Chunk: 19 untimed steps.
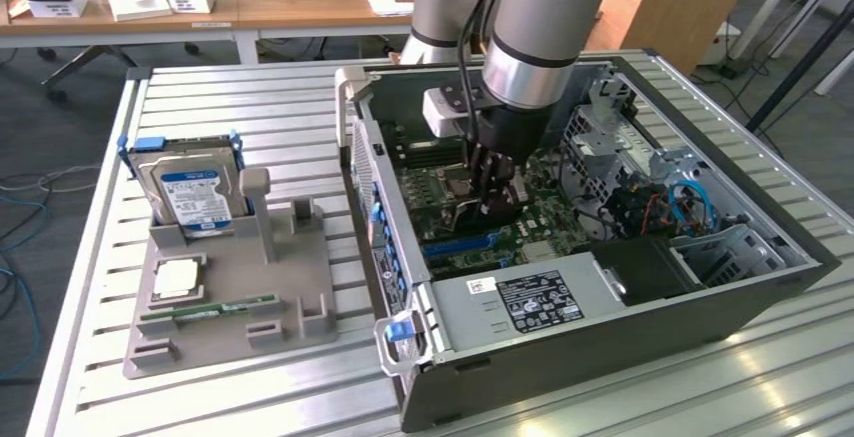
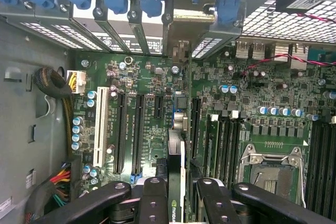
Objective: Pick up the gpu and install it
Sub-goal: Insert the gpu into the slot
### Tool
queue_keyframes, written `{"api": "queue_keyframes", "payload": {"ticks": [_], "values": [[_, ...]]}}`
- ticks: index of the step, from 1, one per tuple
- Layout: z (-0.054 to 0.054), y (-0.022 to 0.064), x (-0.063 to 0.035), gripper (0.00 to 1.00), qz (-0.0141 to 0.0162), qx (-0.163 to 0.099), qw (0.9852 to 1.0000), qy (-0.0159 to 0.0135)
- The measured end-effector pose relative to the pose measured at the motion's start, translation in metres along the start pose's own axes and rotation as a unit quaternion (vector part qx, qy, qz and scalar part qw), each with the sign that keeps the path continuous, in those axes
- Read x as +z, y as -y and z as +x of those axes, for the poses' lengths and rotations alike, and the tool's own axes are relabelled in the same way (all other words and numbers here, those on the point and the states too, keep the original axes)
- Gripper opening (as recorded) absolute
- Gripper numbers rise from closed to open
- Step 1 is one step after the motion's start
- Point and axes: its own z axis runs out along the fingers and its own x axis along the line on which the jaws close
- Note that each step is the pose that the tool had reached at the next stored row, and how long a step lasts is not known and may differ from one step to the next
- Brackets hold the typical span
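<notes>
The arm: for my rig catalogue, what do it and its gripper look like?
The arm is silver-grey with pale blue joint caps, a black cable and a white wrist box. The black gripper has bar-link fingers with round pivots.

You have bright, even light from above in the exterior view. The table (image 1: 214,97) throws white glare off its slats along the near edge, and the shadows beside the grey holder (image 1: 227,297) are soft and short. The arm (image 1: 534,47) carries long highlights down its metal tube and shades the motherboard (image 1: 461,222) beneath it, so the inside of the computer case (image 1: 627,357) reads darker than the table. In the wrist view, the slot openings (image 2: 84,11) in the case's rear wall burn out to white. The black gripper (image 2: 180,190) shows a thin sheen, and the gpu (image 2: 173,205) has a pale glinting edge.
</notes>
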Motion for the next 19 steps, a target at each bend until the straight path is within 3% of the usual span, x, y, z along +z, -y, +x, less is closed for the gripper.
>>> {"api": "queue_keyframes", "payload": {"ticks": [6, 19], "values": [[0.0, -0.0006, 0.0003, 0.26, 0.002, -0.001, 1.0, -0.0001], [-0.0004, -0.0028, 0.0004, 0.26, 0.0021, -0.001, 1.0, -0.0002]]}}
